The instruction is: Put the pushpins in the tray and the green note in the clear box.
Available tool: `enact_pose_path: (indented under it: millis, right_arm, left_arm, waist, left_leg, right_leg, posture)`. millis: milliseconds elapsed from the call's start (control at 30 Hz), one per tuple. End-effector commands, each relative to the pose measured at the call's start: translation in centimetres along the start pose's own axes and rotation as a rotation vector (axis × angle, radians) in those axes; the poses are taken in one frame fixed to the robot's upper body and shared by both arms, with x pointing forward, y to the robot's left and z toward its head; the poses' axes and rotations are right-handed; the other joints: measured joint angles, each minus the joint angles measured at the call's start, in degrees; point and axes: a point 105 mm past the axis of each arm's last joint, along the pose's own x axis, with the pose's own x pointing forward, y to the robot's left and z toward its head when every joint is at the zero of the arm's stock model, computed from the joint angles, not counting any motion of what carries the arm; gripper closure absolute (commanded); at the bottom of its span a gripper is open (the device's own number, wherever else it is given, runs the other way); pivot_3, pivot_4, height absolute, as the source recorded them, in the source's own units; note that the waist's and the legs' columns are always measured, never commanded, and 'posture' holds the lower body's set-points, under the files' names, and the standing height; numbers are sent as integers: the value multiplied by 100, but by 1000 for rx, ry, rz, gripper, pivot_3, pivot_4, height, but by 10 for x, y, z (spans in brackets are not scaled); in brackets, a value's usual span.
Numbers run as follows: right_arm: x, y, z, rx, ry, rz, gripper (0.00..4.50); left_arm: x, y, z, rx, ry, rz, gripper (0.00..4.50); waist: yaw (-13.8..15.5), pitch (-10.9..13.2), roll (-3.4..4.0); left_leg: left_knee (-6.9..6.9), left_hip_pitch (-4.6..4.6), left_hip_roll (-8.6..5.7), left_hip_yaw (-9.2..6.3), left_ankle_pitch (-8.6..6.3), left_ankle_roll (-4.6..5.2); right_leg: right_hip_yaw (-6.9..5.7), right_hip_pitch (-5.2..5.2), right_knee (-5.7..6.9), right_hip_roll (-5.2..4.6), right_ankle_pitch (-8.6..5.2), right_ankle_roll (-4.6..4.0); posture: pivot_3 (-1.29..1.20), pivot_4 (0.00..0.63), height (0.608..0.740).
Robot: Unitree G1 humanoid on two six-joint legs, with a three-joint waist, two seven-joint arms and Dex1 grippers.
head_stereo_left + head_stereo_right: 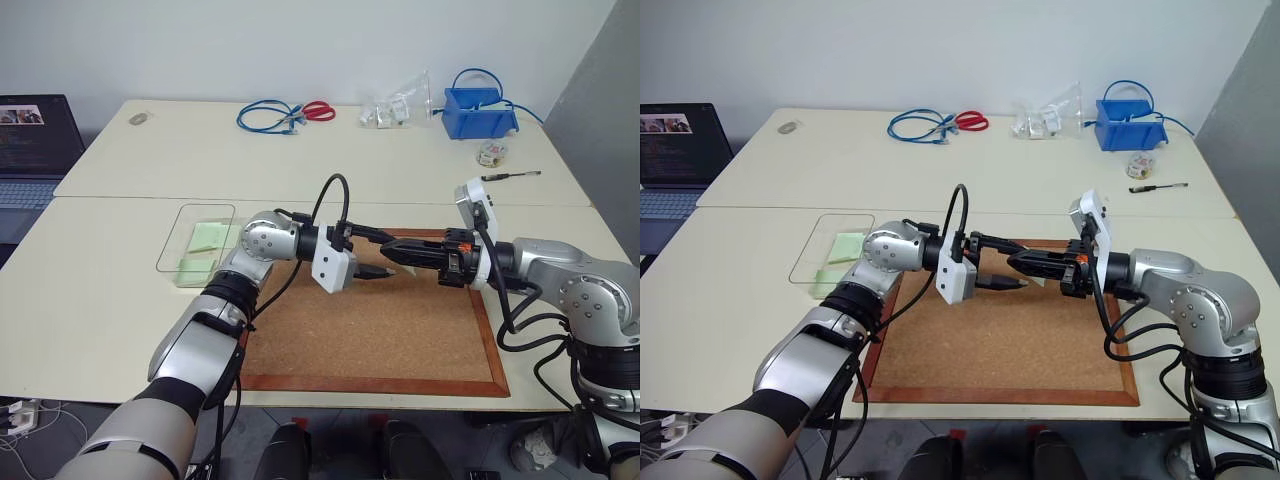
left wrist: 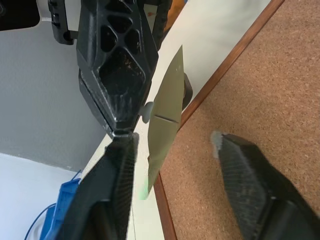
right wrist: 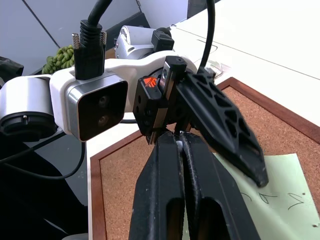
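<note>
Green note (image 2: 167, 110) isn't boxed yet. It's hanging on edge off the right gripper (image 3: 177, 144), which is pinching tight on what looks like a white pushpin (image 2: 145, 111) stuck through it. The left gripper (image 1: 383, 254) is standing half-spread, fingers straddling the sheet. The sheet's flat face is pointing at the right fingertips and its long edge is running roughly upright. The clear box (image 1: 170, 250), well behind the left gripper, is already holding pale green paper, so unpinning and both drops are still pending.

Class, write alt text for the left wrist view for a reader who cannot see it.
The shut right gripper holds the green note edge-on between the left gripper's open fingers, above the corkboard's edge. A pale pushpin head shows on the note.
</note>
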Motion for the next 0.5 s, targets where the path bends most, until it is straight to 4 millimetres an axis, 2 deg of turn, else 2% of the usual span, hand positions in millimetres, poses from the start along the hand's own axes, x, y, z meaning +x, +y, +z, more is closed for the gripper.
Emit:
enact_pose_path:
  millis: [33, 67, 200, 300, 500]
  right_arm:
    - [0, 7, 10, -44, -21, 30, 4500]
    - [0, 7, 9, -44, -19, 31, 4500]
    - [0, 8, 7, -44, -13, 34, 4500]
    - [0, 8, 6, -46, -9, 35, 4500]
    - [0, 7, 6, -49, -4, 30, 4500]
  left_arm:
    - [-1, 11, 5, 31, -17, 28, 2941]
    - [-1, 11, 4, 28, -17, 30, 3000]
    - [0, 12, 6, 34, -23, 38, 3943]
    - [0, 13, 7, 41, -26, 44, 4435]
    - [-1, 16, 7, 52, -24, 57, 4435]
  waist:
    - [0, 0, 0]
    - [0, 0, 0]
    - [1, 0, 0]
    - [0, 0, 0]
    - [0, 0, 0]
  left_leg:
    - [0, 0, 0, 0, 0, 0]
    - [0, 0, 0, 0, 0, 0]
    - [2, 0, 0, 0, 0, 0]
    - [2, 0, 0, 0, 0, 0]
    - [4, 0, 0, 0, 0, 0]
  right_leg:
    - [-1, 0, 0, 0, 0, 0]
    - [0, 0, 1, 0, 0, 0]
    - [0, 0, 2, 0, 0, 0]
    - [0, 0, 2, 0, 0, 0]
    - [0, 0, 4, 0, 0, 0]
  posture:
    - [0, 150, 740]
    - [0, 150, 740]
    - [0, 150, 740]
    - [0, 150, 740]
    - [0, 150, 740]
